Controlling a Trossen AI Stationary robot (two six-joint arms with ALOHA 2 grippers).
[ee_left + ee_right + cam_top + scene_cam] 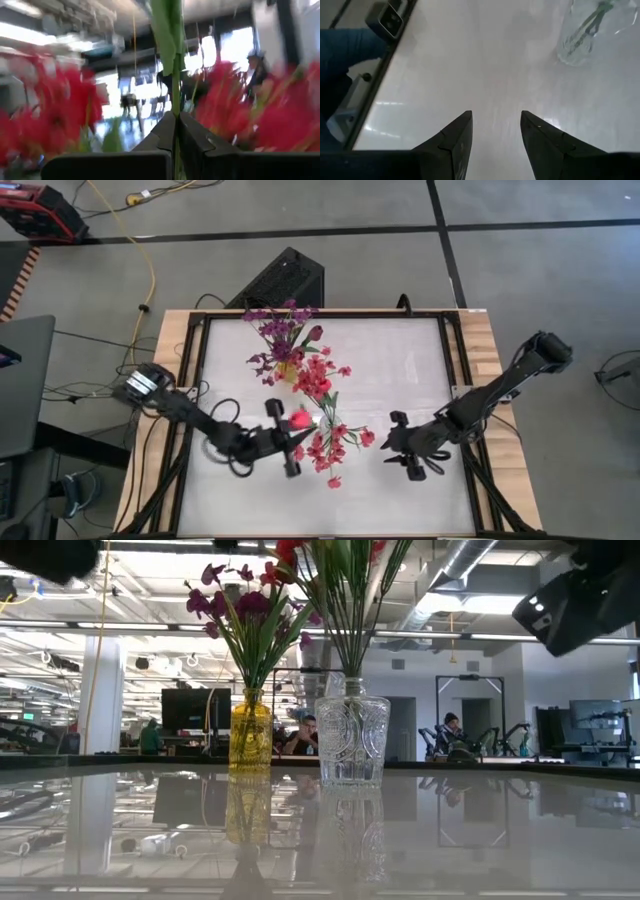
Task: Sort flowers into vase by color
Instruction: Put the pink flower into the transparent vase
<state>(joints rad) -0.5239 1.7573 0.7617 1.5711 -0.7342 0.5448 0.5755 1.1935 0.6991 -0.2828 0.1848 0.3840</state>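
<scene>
A yellow vase [286, 370] [250, 735] holds purple flowers [280, 330]. To its right and nearer stands a clear cut-glass vase [352, 740] [580, 35] with red-pink flowers [322, 395]. My left gripper [292, 442] [176, 131] hovers just left of the clear vase. It is shut on the green stalk of a flower with a red bud [298, 420], and blurred red blossoms crowd around it. My right gripper [405, 457] [496, 131] hangs open above the bare table, right of the clear vase, with nothing between its fingers. My left gripper pinches the thin green stalk [175, 107] between its two shut fingers. The fingers come from the table's left, slanting a little upward, and lie across the stalk. The stalk and a leaf [167, 30] rise past the fingertips, and the flower is lifted clear of the table.
The white table top [400, 370] is framed by a dark rail and a wooden border [170, 370]. A black box [280, 280] stands beyond the far edge. Cables run along the left side. People sit in the room behind the table [305, 735].
</scene>
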